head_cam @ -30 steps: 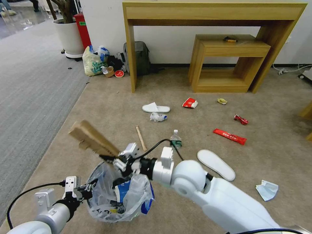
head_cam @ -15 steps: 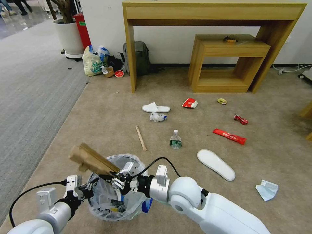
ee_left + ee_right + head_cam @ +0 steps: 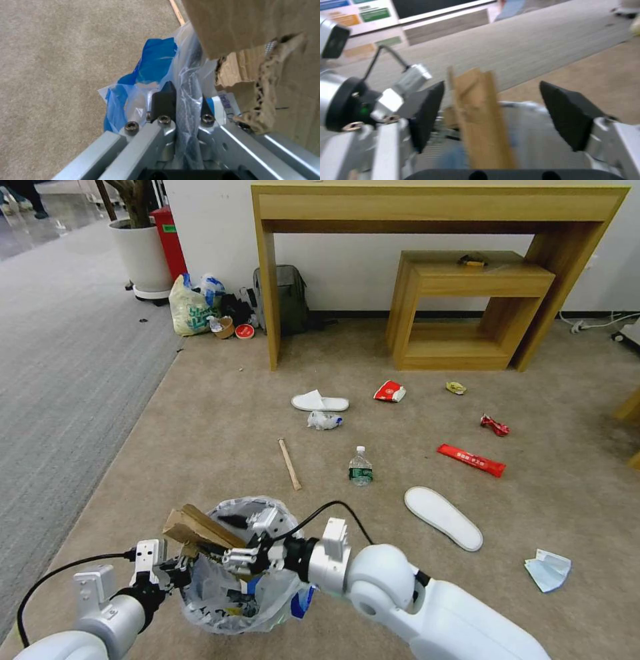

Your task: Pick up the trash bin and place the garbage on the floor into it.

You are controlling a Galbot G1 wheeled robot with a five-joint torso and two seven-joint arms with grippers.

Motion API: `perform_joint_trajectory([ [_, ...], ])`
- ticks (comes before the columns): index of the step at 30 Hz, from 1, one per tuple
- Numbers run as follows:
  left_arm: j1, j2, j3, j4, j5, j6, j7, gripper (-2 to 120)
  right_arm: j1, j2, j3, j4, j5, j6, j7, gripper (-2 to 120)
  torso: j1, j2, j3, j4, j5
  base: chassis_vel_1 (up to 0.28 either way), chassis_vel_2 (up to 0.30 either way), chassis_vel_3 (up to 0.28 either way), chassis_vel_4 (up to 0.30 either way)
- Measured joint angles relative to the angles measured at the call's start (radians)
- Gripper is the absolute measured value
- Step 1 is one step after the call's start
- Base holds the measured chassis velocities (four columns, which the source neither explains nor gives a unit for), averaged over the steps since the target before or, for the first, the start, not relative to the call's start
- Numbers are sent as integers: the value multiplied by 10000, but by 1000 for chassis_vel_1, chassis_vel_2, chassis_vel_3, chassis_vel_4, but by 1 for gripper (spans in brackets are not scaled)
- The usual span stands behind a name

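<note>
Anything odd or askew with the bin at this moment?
Yes. The cardboard strip is not fully inside the trash bin: it leans tilted across the rim, sticking out towards the left gripper clamping the rim. The right gripper is open above.

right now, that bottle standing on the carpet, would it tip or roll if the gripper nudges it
The green-label bottle stands upright, narrow and tall, so a high nudge would probably topple it. Being round, it would likely roll once down, though the carpet should slow it. It looks nearly empty, so probably light.

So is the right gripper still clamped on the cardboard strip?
No, in the right wrist view the right gripper stands open, its pads well apart from the cardboard strip between them.
</note>
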Motion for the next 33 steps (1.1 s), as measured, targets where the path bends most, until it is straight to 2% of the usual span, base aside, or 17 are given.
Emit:
perform_joint_trajectory([
  [2, 3, -57, -127, -1, 30, -1, 15, 0, -263, -330, 586, 268, 23, -23, -4, 87, 0, 0, 0, -1, -1, 0, 0, 0, 0],
  [3, 3, -57, -127, -1, 30, -1, 15, 0, -263, -330, 586, 268, 23, -23, -4, 87, 0, 0, 0, -1, -1, 0, 0, 0, 0],
  [5, -6, -132, -278, 21, 205, 0, 81, 0, -623, -680, 1389, 555, 37, -56, -19, 97, 0, 0, 0, -2, 0, 0, 0, 0, 0],
  [6, -6, -147, -316, 34, 305, 0, 111, 0, -753, -783, 1719, 642, 39, -63, -19, 99, 0, 0, 0, -1, 1, 0, 0, 0, 0],
  [7, -6, -147, -316, 34, 305, 0, 111, 0, -753, -783, 1719, 642, 39, -63, -19, 99, 0, 0, 0, -1, 1, 0, 0, 0, 0],
  [10, 71, -214, -396, 42, 449, -1, 232, 0, -1109, -1030, 2679, 830, 56, -93, 179, 100, 0, 0, 0, -1, 1, 0, 0, 0, 0],
  [16, 177, -321, -533, 63, 449, 0, 383, 0, -1601, -1246, 3395, 889, 110, -150, 717, 100, 0, 0, 0, 0, 0, 0, 0, 0, 0],
  [17, 229, -363, -616, 99, 449, 0, 472, 0, -1978, -1270, 3772, 818, -7, -155, 784, 100, 0, 0, 0, 1, 0, 0, 0, 0, 0],
  [25, 494, -483, -872, 97, 424, -1, 793, 0, -3822, -1133, 5316, 630, -806, -111, 379, 100, -1, 0, 0, -2, -2, 0, 0, 0, 0],
  [33, 530, -562, -873, 36, 424, 0, 901, 0, -4727, -847, 6316, 677, -1191, 25, 168, 100, -1, 0, -1, -1, -1, 0, 0, 0, 0],
])
